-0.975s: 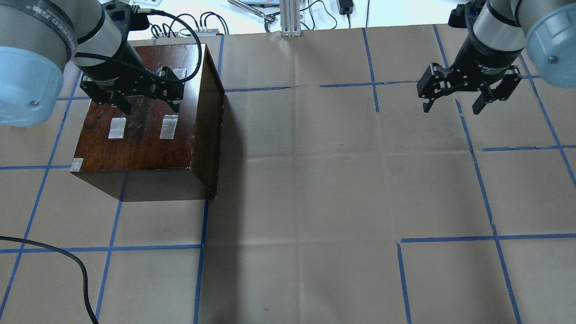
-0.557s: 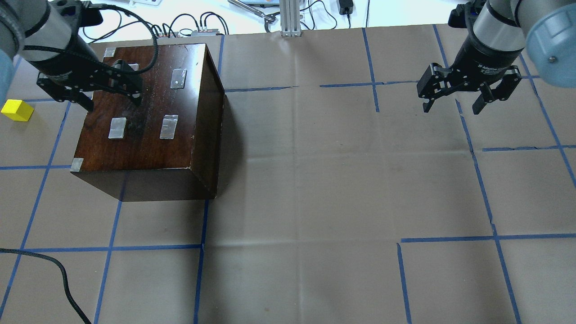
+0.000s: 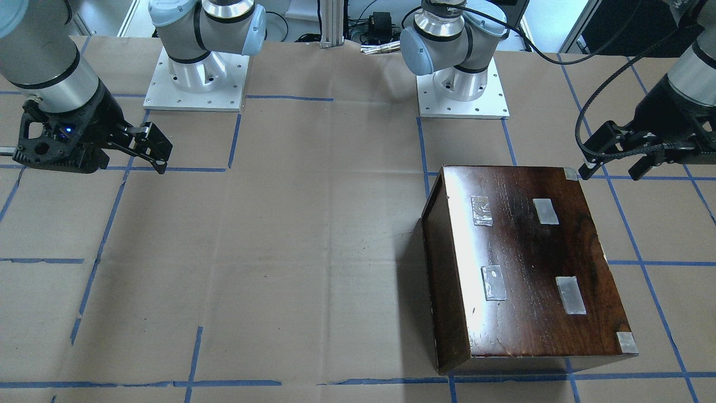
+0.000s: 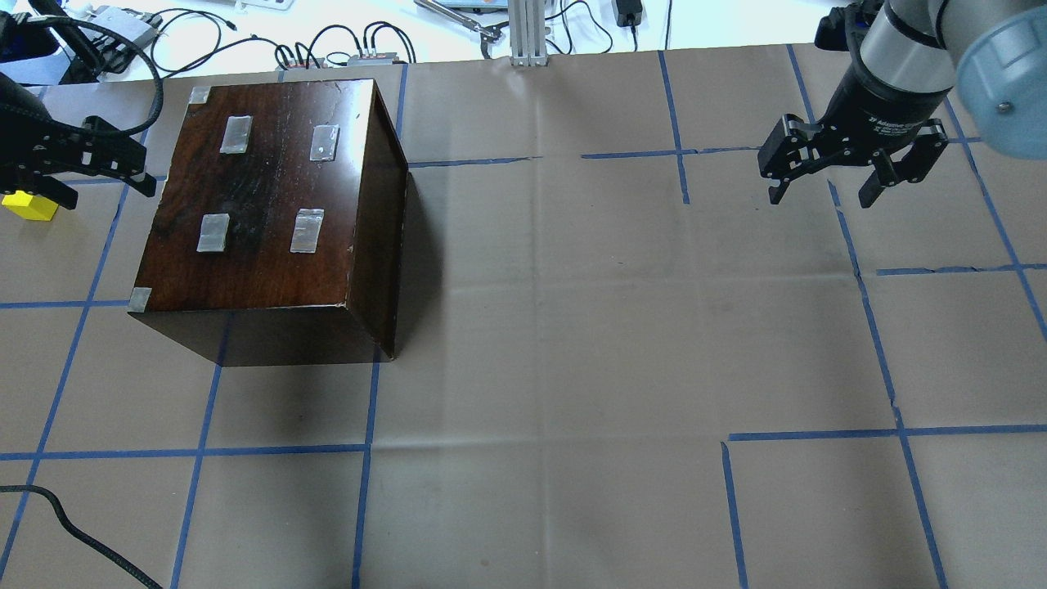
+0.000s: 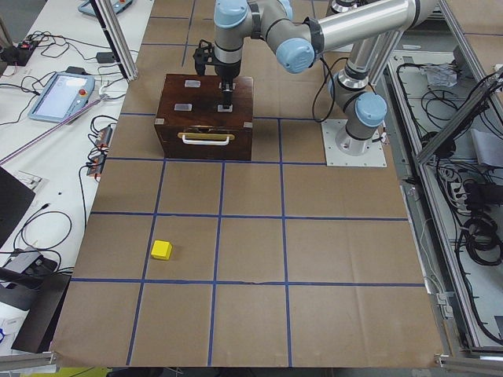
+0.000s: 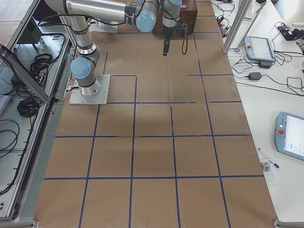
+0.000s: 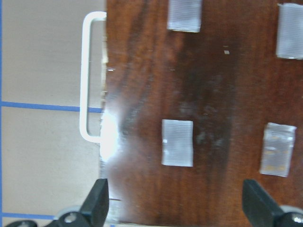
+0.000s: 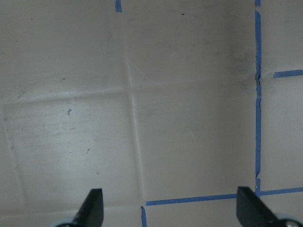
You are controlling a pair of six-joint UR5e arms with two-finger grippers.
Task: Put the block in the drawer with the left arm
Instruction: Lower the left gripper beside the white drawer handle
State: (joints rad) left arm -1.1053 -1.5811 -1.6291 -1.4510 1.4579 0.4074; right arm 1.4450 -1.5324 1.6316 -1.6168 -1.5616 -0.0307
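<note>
early stage, no step finished as far as visible. block (image 4: 30,206) on worktop (image 4: 572,327), to robot's left of box (image 4: 262,204), apart from it, outside drawer (image 5: 206,149). left fingers (image 4: 141,180) spread wide, empty, high above box's edge, not yet at block; one overlaps block in overhead view only by the viewing angle. drawer front looks flush with box, judged shut; handle (image 5: 204,138) free. right fingers (image 4: 873,186) wide open, empty, well apart from box. left to do: grasp block, get drawer open, set block inside.
</note>
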